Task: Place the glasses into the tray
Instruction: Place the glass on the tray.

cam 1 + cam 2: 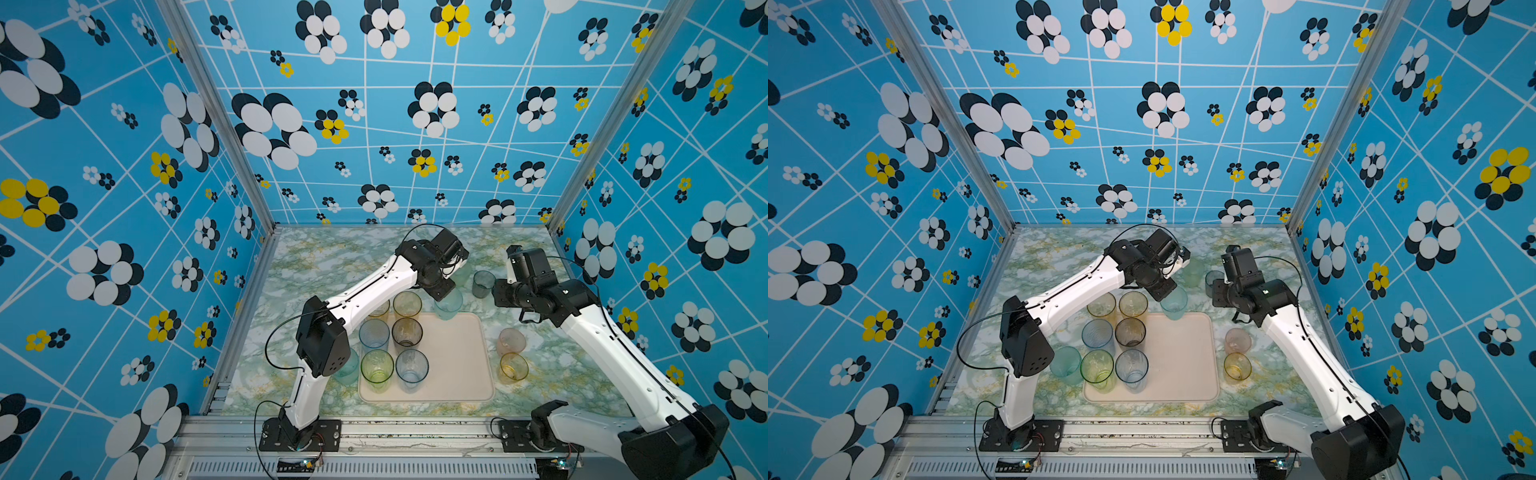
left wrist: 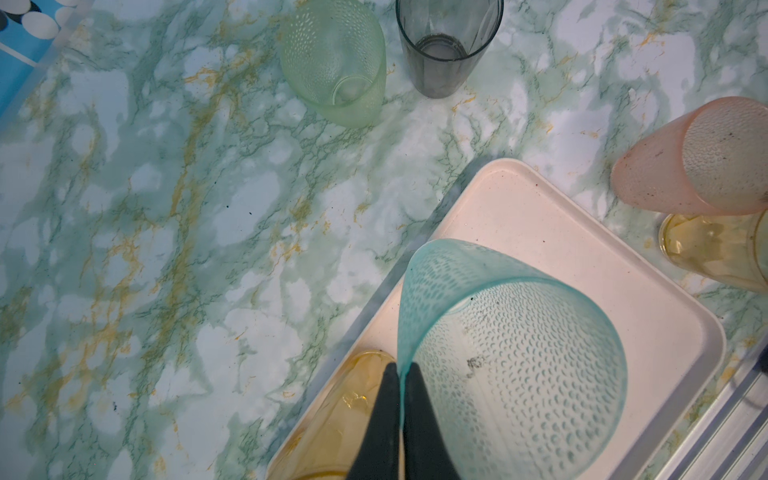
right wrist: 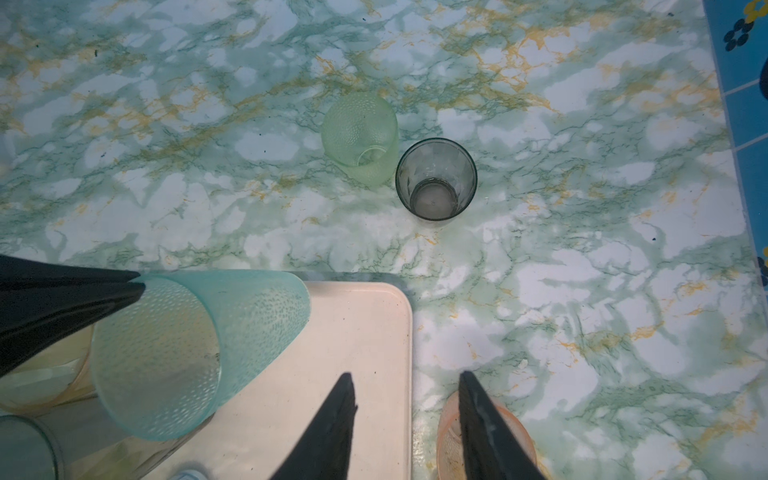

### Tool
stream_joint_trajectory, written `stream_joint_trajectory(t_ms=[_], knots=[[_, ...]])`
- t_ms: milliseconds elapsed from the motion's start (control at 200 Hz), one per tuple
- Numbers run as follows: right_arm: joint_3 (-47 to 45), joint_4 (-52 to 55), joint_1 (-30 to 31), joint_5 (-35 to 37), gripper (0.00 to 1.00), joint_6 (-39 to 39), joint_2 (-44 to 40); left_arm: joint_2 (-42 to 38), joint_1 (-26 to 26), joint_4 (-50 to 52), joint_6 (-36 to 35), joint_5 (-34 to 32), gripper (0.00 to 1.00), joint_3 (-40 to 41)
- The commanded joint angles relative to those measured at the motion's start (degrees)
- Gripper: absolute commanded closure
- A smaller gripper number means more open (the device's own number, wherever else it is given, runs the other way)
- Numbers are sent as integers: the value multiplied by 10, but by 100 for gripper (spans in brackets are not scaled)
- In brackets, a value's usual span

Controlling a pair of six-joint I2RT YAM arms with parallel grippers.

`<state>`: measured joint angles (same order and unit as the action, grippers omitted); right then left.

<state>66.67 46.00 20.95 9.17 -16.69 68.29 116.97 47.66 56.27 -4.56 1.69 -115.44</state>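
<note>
Twelve glasses (image 1: pixel 407 332), one tray (image 1: pixel 457 361) — eleven stand on or beside it; left end effector (image 2: pixel 400 368) grips the twelfth, a teal glass (image 2: pixel 519 353), over its back edge; right end effector (image 3: pixel 405 376) gapes empty.

Tabletop (image 1: pixel 328 266): marble pattern, green and white with yellow veins. Walls (image 1: pixel 415 124) on three sides: blue, white grid lines, black, white and yellow flowers. Aluminium posts (image 1: pixel 216 116) at both rear corners. Aluminium rail (image 1: pixel 415 428) along the front edge, slotted cover (image 1: pixel 374 467) below it
</note>
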Motion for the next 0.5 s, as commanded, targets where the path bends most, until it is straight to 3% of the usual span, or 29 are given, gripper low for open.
stream_joint_trajectory(t_ms=[0,500], knots=[[-8,-4,-3,-16,57,4,8,15,3,16,-11,15,100,12],[-8,-5,-3,-31,57,3,13,33,6,15,-17,11,100,40]])
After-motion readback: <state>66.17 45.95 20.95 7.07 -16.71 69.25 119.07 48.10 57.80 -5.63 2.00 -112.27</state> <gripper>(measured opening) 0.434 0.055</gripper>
